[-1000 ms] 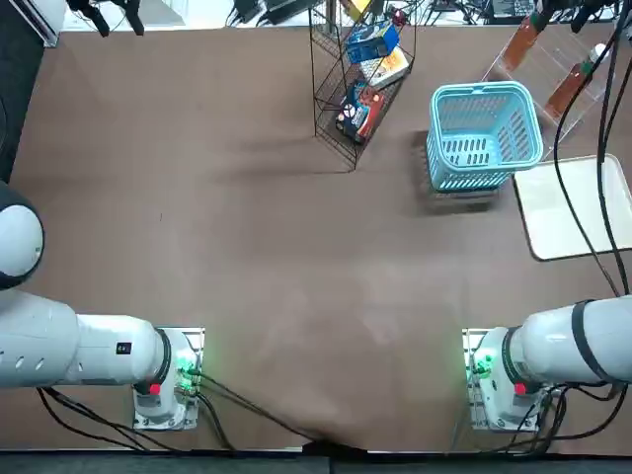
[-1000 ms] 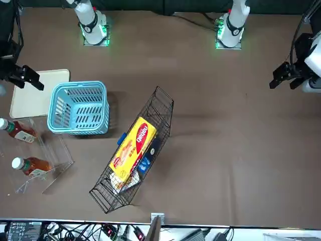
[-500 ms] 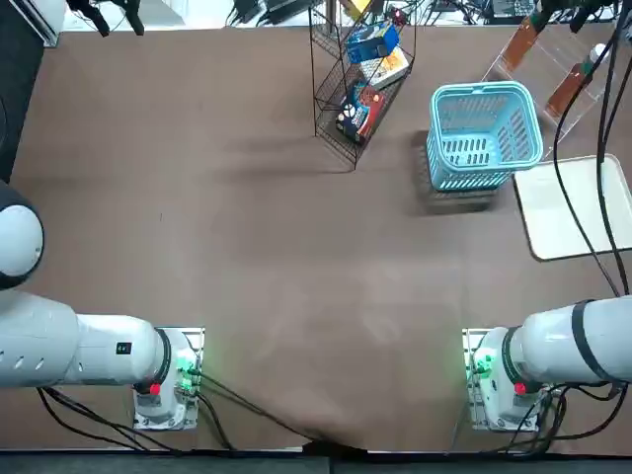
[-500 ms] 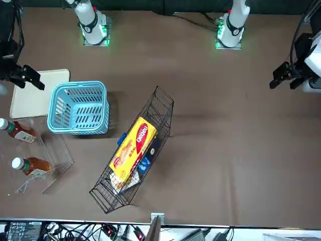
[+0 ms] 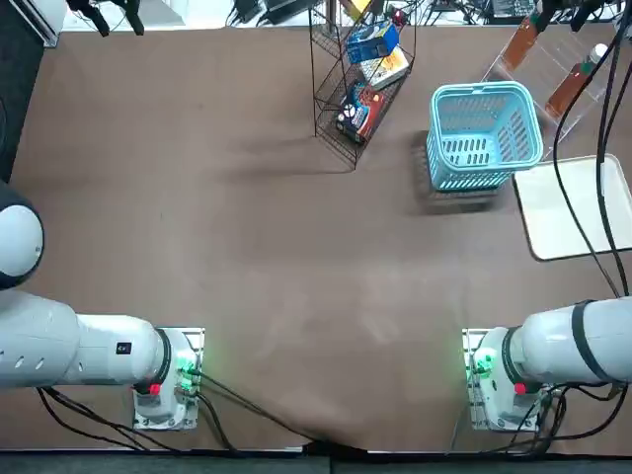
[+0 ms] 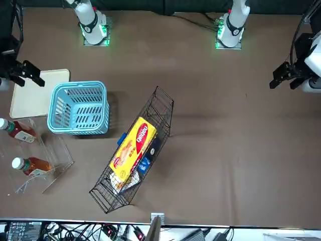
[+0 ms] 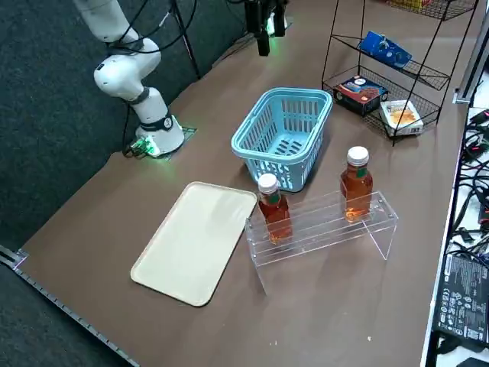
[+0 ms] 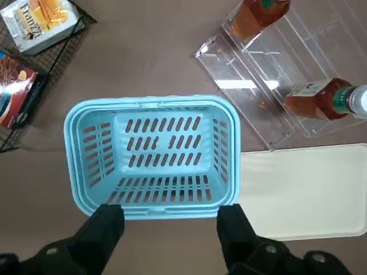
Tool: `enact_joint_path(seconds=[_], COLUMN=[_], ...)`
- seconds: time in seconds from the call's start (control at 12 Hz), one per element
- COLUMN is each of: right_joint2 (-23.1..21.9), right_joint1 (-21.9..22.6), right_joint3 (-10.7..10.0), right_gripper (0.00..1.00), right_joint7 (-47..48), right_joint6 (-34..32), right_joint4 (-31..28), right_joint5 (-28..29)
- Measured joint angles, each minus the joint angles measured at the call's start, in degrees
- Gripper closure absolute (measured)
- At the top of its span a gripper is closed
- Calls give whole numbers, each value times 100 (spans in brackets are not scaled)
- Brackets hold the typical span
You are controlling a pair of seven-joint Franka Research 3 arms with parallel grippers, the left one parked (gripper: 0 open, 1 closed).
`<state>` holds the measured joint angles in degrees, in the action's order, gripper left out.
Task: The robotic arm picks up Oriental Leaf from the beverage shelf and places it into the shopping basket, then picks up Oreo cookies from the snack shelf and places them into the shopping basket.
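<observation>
My right claw [image 8: 171, 213] hangs over the table [image 6: 210, 150] with its fingers spread wide, gripping nothing. In the wrist view the shopping basket [image 8: 152, 157] lies just beyond my fingertips, lined up with the gap between them — empty inside, and upright on the table. Off past one side of the basket from my claw stands the clear beverage shelf [image 7: 321, 222], with two bottles of amber tea, Oriental Leaf [image 7: 357, 183], standing on it. A cream tray [image 7: 195, 241] sits beside the basket on that same side. Past my claw's other side rises the black wire snack shelf [image 6: 160, 110], holding a blue pack, probably the Oreo cookies [image 7: 385, 50], on a middle tier.
</observation>
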<state>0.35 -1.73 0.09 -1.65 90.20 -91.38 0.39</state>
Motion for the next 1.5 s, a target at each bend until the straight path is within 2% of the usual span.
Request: enact_joint_path(seconds=[1.0, 1.33, 1.5], right_joint2=[-32, -20, 32], right_joint1=[13, -151, -402], right_joint3=[-8, -58, -79], right_gripper=[0, 0, 0], right_joint7=[-193, -706, -1355], right_joint6=[-172, -168, -116], right_joint4=[0, 1, 1], right_joint5=[-9, -175, -179])
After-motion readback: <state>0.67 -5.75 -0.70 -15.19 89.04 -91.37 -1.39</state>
